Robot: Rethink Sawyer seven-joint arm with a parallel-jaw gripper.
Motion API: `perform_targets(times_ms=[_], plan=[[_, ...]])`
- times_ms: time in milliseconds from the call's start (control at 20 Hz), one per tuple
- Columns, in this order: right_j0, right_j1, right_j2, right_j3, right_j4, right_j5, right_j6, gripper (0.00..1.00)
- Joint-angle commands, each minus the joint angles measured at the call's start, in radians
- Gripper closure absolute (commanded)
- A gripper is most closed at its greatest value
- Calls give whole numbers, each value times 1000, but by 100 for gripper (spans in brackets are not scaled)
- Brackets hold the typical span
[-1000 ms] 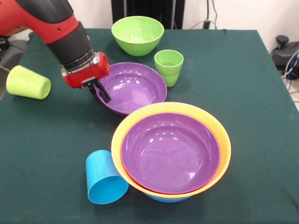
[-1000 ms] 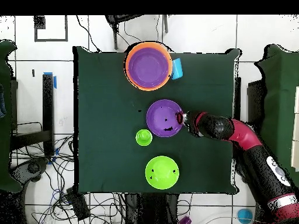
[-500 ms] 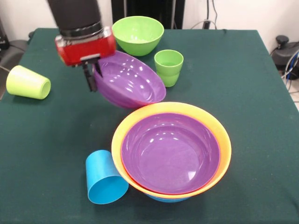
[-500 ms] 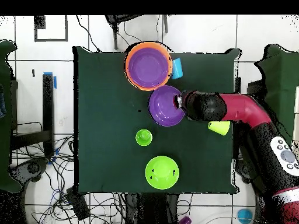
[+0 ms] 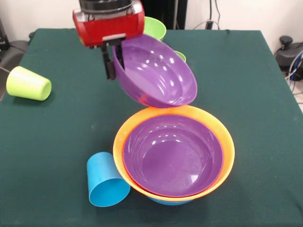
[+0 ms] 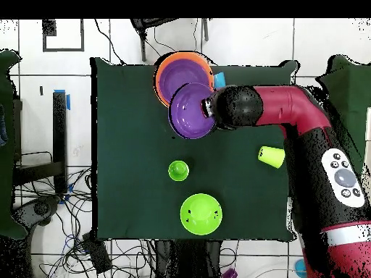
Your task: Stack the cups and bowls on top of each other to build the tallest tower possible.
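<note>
Purple plastic, front view: the gripper (image 5: pixel 114 59) is clamped on the rim of a tilted purple bowl (image 5: pixel 156 71), one finger inside and one outside, holding it clear of the table at 12 o'clock of the tower (image 5: pixel 173 151); the tower shows an orange rim outermost, a second purple bowl nested within, a blue base beneath; the step appears to be placing the held bowl; it is best centred over the tower and levelled before release, since its low edge hangs just above the orange rim and could catch it. Around: a sky-blue cup (image 5: pixel 106 181) lies touching the tower at 8 o'clock; a yellow-green cup (image 5: pixel 27 83) lies well apart at 10 o'clock. Overhead view: the held bowl (image 6: pixel 190 111) overlaps the tower (image 6: pixel 165 66); a ridged green cup (image 6: pixel 178 171) and green bowl (image 6: pixel 201 213) stand apart at 6 o'clock.
</note>
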Motion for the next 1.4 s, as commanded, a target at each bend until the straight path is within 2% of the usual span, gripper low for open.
perform_targets(times_ms=[50,300,450,600,1000,1200,1350,1400], plan=[[49,-7,-112,-183,24,215,92,100],[72,3,-103,-261,15,321,7,100],[88,23,-88,-306,34,359,15,100],[107,64,-78,-359,39,354,29,100],[207,239,-41,-661,14,435,1,100],[269,346,2,-862,-4,497,4,100],[311,418,39,-998,-45,523,30,100],[316,428,43,-1013,-50,524,35,100]])
